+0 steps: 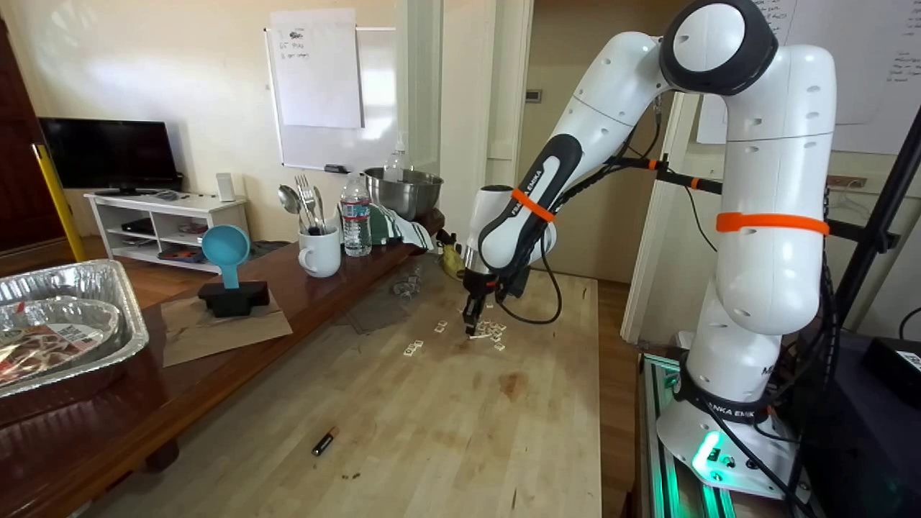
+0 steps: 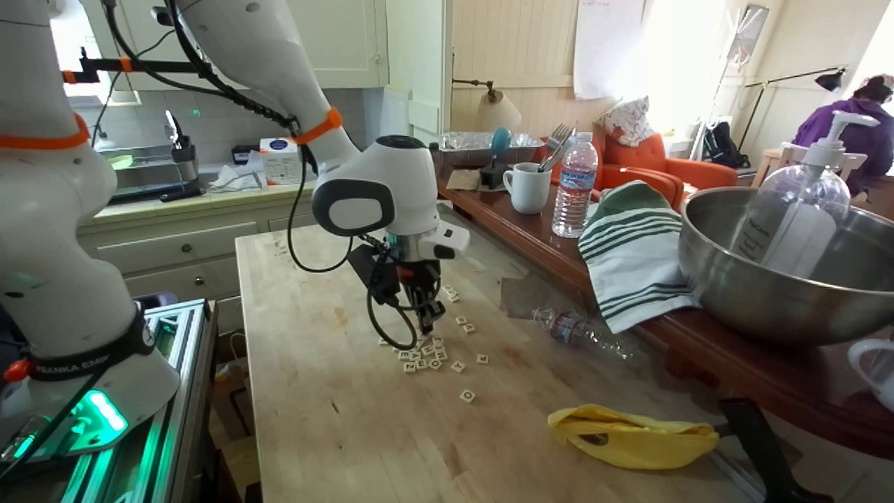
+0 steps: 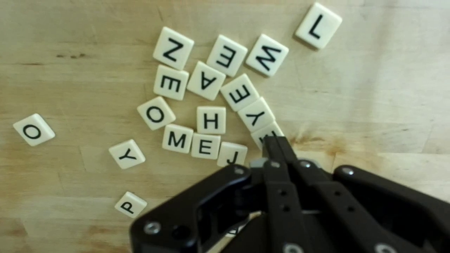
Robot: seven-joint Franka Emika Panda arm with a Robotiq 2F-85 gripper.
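In the wrist view, clenched fingers (image 3: 271,151) are seen with letter tiles (image 3: 211,120) clustered toward their ten o'clock, contact hard to judge, a battery (image 1: 324,442) being shown only in an exterior view.

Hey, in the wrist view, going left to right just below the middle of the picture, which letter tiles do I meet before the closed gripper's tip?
O tile, Y tile, M tile, E tile, J tile, then the gripper. I left out the half-hidden tile, which the gripper overlaps.
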